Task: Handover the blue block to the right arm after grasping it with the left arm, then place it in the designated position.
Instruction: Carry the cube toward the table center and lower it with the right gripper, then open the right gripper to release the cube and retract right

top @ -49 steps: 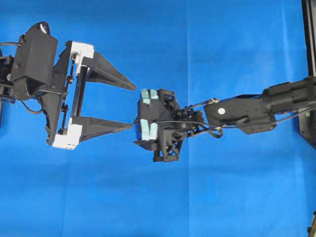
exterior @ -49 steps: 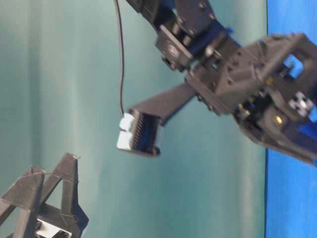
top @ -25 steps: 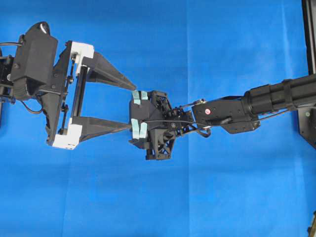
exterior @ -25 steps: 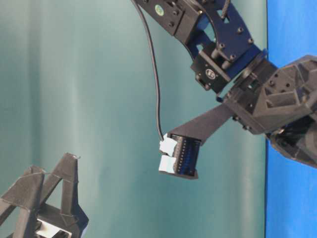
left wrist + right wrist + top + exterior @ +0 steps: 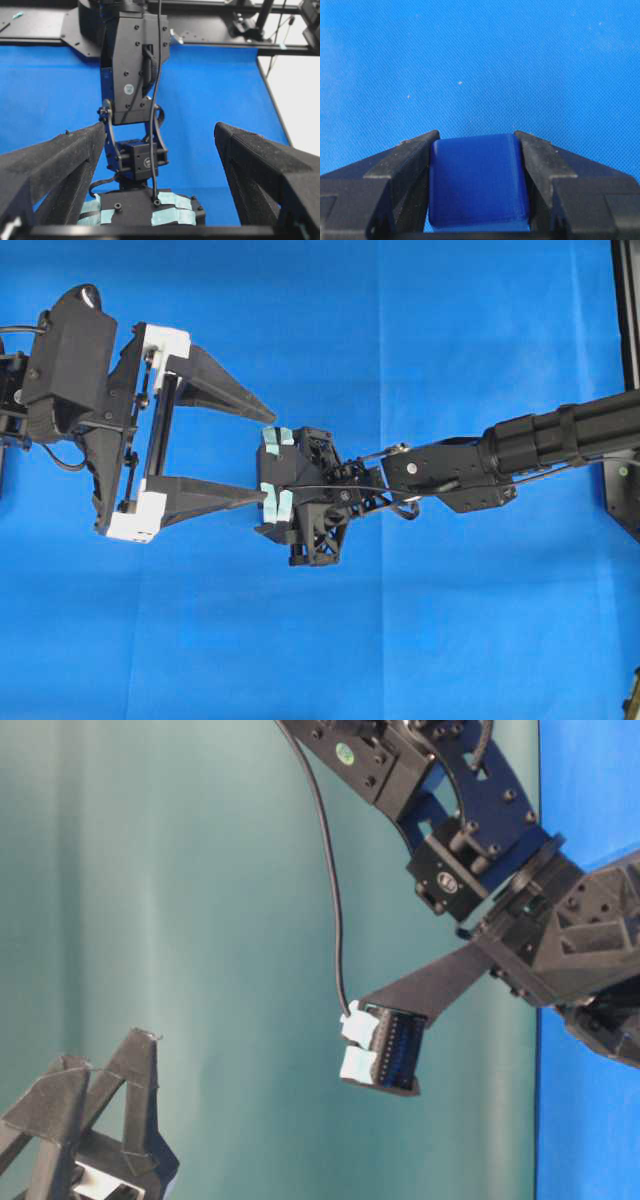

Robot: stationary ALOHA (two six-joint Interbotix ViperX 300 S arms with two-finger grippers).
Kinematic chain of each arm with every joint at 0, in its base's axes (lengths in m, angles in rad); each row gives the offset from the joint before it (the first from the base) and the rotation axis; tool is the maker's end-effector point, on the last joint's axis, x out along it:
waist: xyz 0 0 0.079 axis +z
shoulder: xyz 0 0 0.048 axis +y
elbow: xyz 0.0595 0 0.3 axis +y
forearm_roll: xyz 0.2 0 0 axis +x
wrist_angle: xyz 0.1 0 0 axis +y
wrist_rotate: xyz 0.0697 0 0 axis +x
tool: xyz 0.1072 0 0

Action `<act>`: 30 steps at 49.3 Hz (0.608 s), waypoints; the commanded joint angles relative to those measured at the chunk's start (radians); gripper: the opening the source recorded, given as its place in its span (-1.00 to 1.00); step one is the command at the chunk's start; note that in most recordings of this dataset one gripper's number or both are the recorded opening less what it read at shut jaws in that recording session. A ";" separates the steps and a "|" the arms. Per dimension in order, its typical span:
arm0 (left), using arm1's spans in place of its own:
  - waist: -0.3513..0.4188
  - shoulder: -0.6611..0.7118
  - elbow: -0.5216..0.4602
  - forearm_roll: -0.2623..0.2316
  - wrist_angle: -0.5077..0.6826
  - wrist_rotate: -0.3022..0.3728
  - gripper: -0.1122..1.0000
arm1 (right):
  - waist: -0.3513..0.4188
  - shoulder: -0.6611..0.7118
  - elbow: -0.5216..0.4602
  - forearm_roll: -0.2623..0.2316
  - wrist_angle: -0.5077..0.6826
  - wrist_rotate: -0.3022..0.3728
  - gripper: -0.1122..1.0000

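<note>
While the overhead view hides the blue block itself, it shows the left gripper standing with its fingers spread wide and empty over the blue cloth. The right gripper points down just beside those fingertips, its back and taped camera mount facing up.

In the table-level view, the right gripper reaches toward the blue cloth at the right edge; its load cannot be made out here.

In the left wrist view, the two left fingers frame nothing but cloth and the right arm's wrist housing between them.

In the right wrist view, the blue block sits clamped squarely between both fingers, above bare cloth.

Assessment: the block appears rigid, light and smooth, with rounded edges; a grip on two flat opposite faces, as now, should hold. It is near cubic, so no long axis is evident; its faces lie parallel to the fingers. The handover appears done; placement remains.
</note>
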 commanded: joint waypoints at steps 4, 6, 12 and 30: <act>0.000 -0.006 -0.020 0.000 -0.005 0.002 0.88 | -0.003 -0.018 -0.021 0.003 -0.009 0.003 0.11; 0.000 -0.006 -0.020 0.000 -0.006 0.002 0.88 | -0.003 -0.018 -0.021 0.006 -0.012 0.003 0.33; 0.002 -0.006 -0.020 0.000 -0.006 0.002 0.88 | -0.005 -0.018 -0.020 0.018 -0.017 0.003 0.85; 0.002 -0.006 -0.020 0.000 -0.005 0.000 0.88 | -0.005 -0.035 -0.015 0.020 -0.008 0.005 0.69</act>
